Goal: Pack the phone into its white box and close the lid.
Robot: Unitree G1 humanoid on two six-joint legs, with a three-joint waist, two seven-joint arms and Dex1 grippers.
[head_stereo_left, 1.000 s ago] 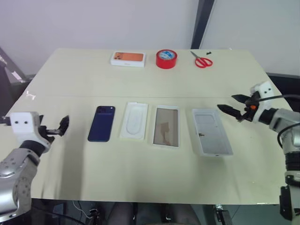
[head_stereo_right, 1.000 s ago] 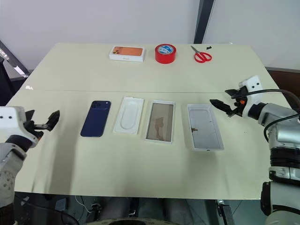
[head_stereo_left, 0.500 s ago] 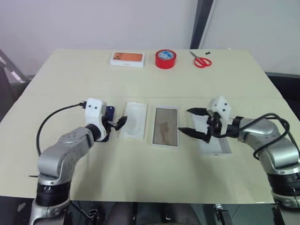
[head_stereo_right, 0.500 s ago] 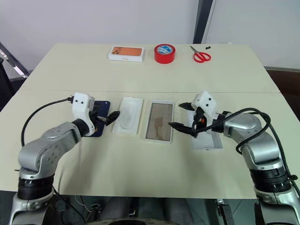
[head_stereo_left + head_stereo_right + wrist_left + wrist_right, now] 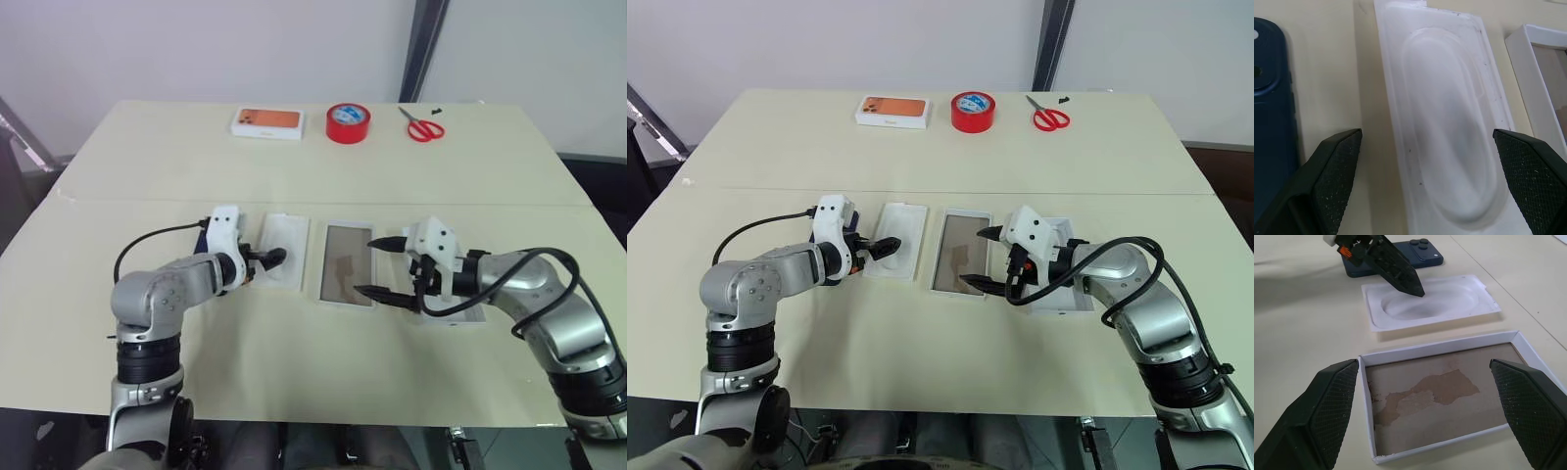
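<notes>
Box (image 5: 347,265): empty, tan inside, worktop centre.
Lid (image 5: 453,313): at 3 o'clock, nothing visible inside.
Phone (image 5: 1271,127): at 9 o'clock, beyond insert (image 5: 1442,132).
Left gripper (image 5: 271,258): spread over insert.
Right gripper (image 5: 388,268): spread over box.
Writing: none legible.

I've swung my left gripper (image 5: 1425,181) in over the white insert (image 5: 1447,127), and my right gripper (image 5: 1430,401) over the white box (image 5: 1444,396).
</notes>
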